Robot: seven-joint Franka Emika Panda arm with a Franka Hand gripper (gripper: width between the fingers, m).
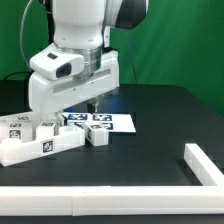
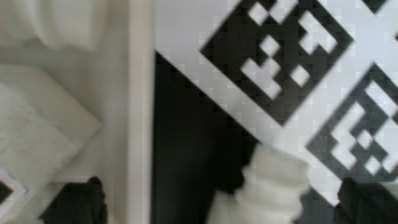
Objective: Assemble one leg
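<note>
A small white leg with a tag stands on the black table beside a larger white part. My gripper hangs just above and behind this leg, over the near edge of the marker board. The wrist view is very close and blurred. In it my gripper shows dark fingertips set wide apart, so it looks open. A rounded white piece lies between them; I cannot tell whether it is the leg. Nothing is visibly gripped.
More small white tagged blocks lie at the exterior view's left, inside the larger part. A low white wall runs along the front, with another piece at the right. Large tags fill the upper right of the wrist view.
</note>
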